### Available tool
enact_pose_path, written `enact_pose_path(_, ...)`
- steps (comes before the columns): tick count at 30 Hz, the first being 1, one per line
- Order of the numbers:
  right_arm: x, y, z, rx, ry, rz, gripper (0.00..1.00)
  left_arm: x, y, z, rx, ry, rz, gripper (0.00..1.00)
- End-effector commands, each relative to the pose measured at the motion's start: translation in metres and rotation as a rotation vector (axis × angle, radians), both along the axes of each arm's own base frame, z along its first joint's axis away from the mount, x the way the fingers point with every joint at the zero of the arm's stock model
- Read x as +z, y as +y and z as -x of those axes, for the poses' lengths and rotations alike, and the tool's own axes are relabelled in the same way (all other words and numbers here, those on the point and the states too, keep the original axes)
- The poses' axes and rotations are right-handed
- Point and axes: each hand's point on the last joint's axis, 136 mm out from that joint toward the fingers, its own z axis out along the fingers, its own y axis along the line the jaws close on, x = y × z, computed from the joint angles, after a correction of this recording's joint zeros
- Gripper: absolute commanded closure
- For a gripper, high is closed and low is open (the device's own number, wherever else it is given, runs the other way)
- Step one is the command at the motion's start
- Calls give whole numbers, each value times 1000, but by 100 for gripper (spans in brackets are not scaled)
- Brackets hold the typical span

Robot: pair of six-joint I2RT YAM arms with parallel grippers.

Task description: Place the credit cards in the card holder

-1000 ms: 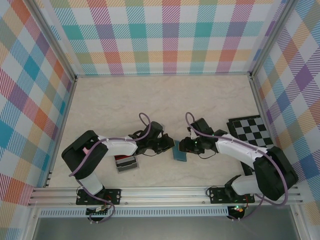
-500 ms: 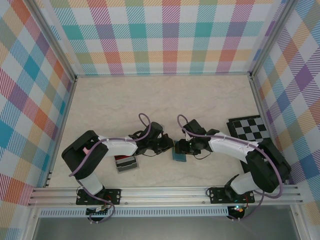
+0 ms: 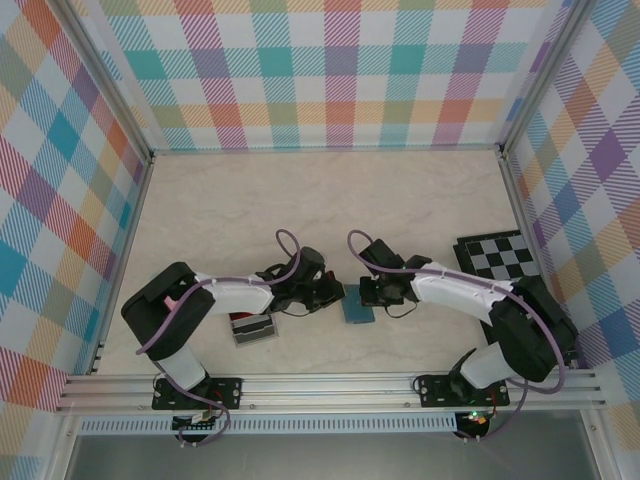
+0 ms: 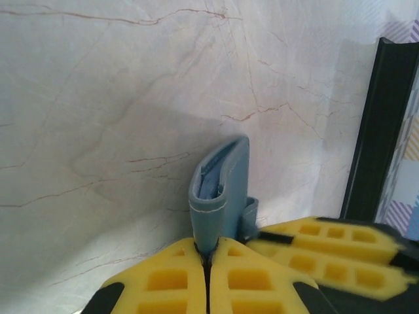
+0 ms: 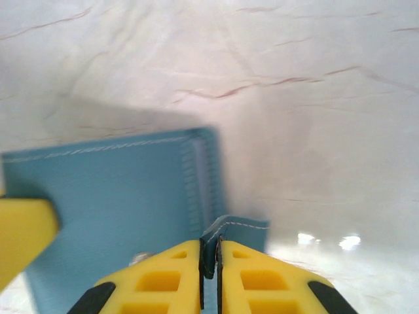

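The teal-blue card holder (image 3: pixel 357 309) is held up off the table between the two arms. My left gripper (image 3: pixel 334 294) is shut on its left edge; in the left wrist view the holder (image 4: pixel 219 186) stands edge-on, pinched at my left gripper (image 4: pixel 208 250). My right gripper (image 3: pixel 366 293) is nearly shut on the holder's snap tab (image 5: pixel 237 229), seen at my right gripper (image 5: pixel 209 254), with the holder's flat face (image 5: pixel 111 209) to the left. The credit cards (image 3: pixel 246 317) sit in a small grey rack; a red one shows.
The grey rack (image 3: pixel 253 330) stands left of the holder, beside the left arm. A black-and-white chequered board (image 3: pixel 505 261) lies at the right. The right gripper's yellow fingers (image 4: pixel 327 252) and a black frame bar (image 4: pixel 380 124) show in the left wrist view.
My right gripper has nearly closed at the holder's right side. The holder shifted slightly. The left arm has hardly moved.
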Motion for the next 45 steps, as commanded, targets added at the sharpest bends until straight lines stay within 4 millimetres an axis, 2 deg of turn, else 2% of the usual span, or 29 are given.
enact_pose_path(1,-3,-35,4,-45,0,133,88,-12,17,15,-14,16,-70,100)
enact_pose_path(9,-14,-34,7,-35,52,107,79,-6,22,13,-42,-1,-103,100)
enact_pose_path(13,-23,-34,11,-33,92,125,77,-5,22,12,-47,-3,-117,100)
enact_pose_path(17,-29,-33,22,-4,117,101,75,-6,24,10,-37,-2,-131,100)
enact_pose_path(22,-35,-40,31,36,111,138,72,-12,28,8,-18,8,-167,98)
enact_pose_path(25,-31,-39,32,83,69,215,71,-16,28,7,-15,17,-179,97)
enact_pose_path(28,-25,-50,29,58,38,339,70,-15,33,5,1,6,-200,97)
enact_pose_path(30,-22,-49,30,62,24,326,70,-13,34,3,2,-3,-202,97)
enact_pose_path(34,-20,-31,32,124,6,239,69,-15,33,4,-13,2,-211,98)
enact_pose_path(36,-19,-37,31,97,-1,267,68,-14,31,4,-20,2,-203,98)
enact_pose_path(39,-4,-36,24,74,-19,277,73,-14,29,5,-41,7,-201,98)
enact_pose_path(42,12,-16,21,92,-31,175,78,-15,28,7,-56,8,-208,98)
enact_pose_path(45,25,-8,18,73,-42,119,79,-14,29,7,-57,7,-209,98)
